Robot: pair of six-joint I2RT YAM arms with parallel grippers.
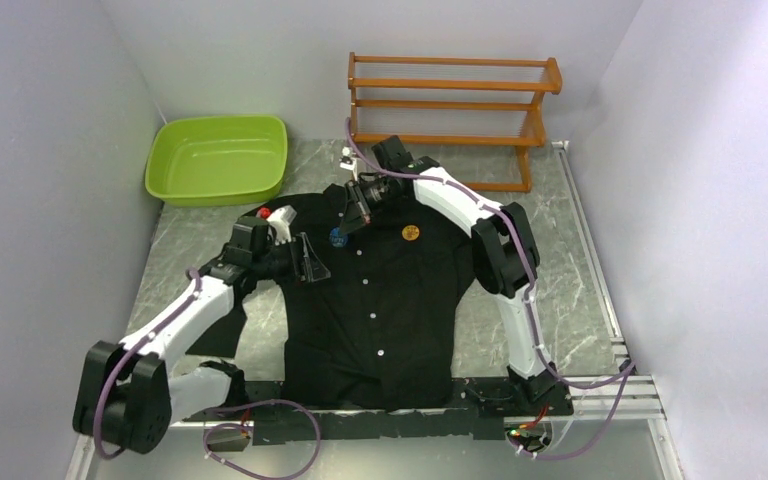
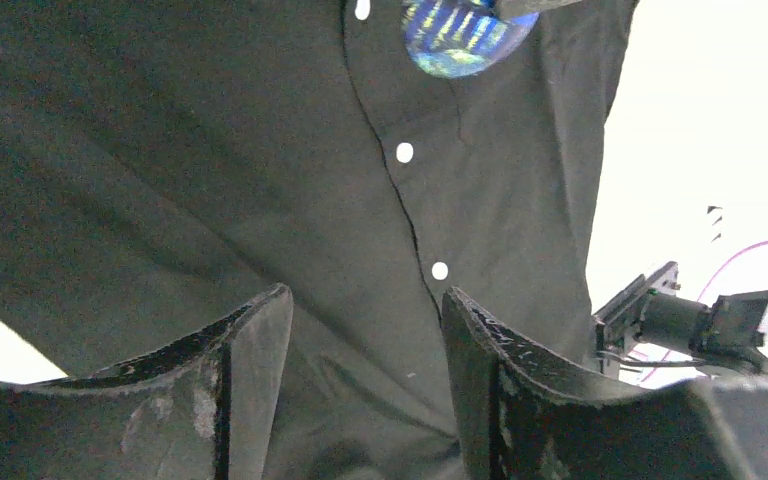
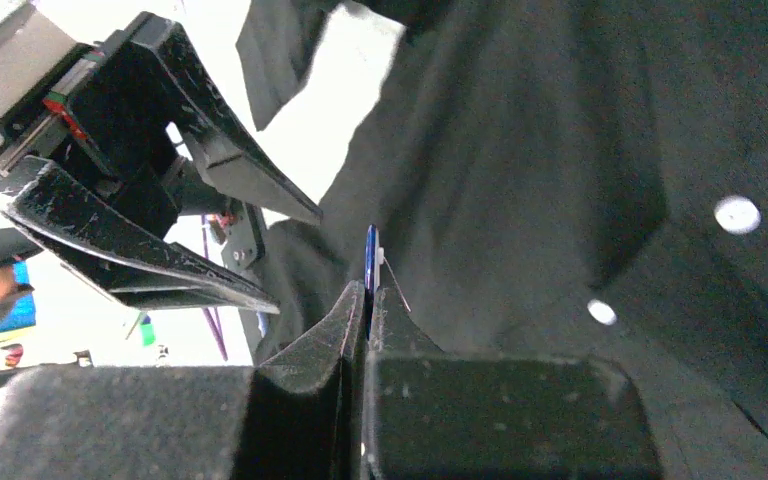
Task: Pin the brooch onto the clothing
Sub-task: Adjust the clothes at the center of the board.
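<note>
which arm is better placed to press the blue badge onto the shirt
Right. The right gripper is shut on the blue badge, held edge-on over the shirt. The left gripper is open and empty beside it, so it looks better suited to steadying the fabric.

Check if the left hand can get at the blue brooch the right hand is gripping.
Probably yes. The left hand is open close to the blue brooch over the shirt, with nothing between them; the right hand grips only one edge.
</note>
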